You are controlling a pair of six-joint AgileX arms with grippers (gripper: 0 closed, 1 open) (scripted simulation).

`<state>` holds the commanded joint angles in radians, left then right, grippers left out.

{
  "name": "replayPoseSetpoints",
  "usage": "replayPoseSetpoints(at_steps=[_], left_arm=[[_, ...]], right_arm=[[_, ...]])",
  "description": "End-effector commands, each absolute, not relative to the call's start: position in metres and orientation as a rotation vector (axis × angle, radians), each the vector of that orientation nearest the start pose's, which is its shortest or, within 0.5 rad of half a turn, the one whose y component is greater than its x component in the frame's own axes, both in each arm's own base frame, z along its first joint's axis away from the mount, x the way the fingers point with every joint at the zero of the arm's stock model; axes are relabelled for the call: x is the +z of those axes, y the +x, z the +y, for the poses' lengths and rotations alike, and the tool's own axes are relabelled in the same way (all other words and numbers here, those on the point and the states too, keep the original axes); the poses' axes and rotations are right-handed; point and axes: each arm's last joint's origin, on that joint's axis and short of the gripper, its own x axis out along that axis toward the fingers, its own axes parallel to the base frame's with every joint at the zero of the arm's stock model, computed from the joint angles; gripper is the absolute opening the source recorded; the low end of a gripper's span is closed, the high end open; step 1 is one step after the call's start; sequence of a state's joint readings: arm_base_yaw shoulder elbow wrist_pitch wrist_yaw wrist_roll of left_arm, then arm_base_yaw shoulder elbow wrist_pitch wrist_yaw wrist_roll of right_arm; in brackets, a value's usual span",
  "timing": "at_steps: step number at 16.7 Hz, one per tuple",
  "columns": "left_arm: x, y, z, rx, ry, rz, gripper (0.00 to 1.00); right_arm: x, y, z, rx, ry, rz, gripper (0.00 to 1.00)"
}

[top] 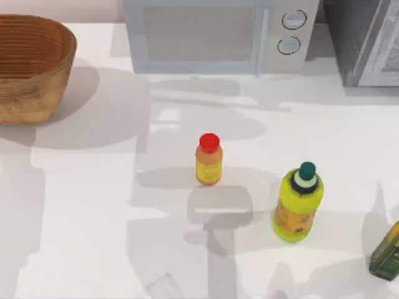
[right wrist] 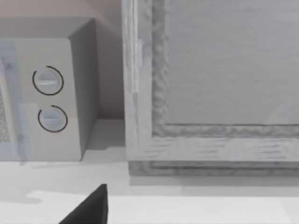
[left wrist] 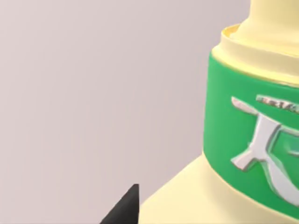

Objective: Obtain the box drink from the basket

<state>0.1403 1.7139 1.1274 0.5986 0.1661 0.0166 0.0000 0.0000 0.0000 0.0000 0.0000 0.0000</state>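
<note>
The pale cream-yellow carton with its green band (left wrist: 252, 154) stands upright right against my left gripper (left wrist: 122, 211) (whether its fingers clasp it I cannot tell), well nearer that arm than the right gripper (right wrist: 88, 207), parked facing the grey cabinet (right wrist: 46, 93), while the woven wicker basket (top: 31, 68) sits far left.

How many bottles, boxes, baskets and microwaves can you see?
Bottles: 2 (orange bottle, lime bottle)
Boxes: 2 (box drink, green box)
Baskets: 1 (basket)
Microwaves: 1 (microwave)
Total: 6
</note>
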Motion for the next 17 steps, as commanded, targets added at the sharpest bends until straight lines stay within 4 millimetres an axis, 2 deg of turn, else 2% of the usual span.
replayPoseSetpoints(at_steps=[2, 7, 10, 13, 17], left_arm=[[0.285, 0.393, 0.054, -0.007, 0.002, -0.015, 0.0], [0.283, 0.394, 0.055, -0.005, 0.002, -0.009, 0.0], [0.285, 0.378, 0.051, -0.004, -0.006, 0.011, 0.0], [0.297, 0.342, 0.041, -0.002, -0.009, 0.013, 0.0], [0.311, 0.262, 0.024, -0.002, -0.003, -0.025, 0.0]], right_arm=[[0.16, 0.106, -0.001, 0.0, 0.0, 0.0, 1.0], [0.16, 0.106, -0.001, 0.0, 0.0, 0.0, 1.0], [0.16, 0.106, -0.001, 0.0, 0.0, 0.0, 1.0], [0.16, 0.106, -0.001, 0.0, 0.0, 0.0, 1.0], [0.16, 0.106, -0.001, 0.0, 0.0, 0.0, 1.0]])
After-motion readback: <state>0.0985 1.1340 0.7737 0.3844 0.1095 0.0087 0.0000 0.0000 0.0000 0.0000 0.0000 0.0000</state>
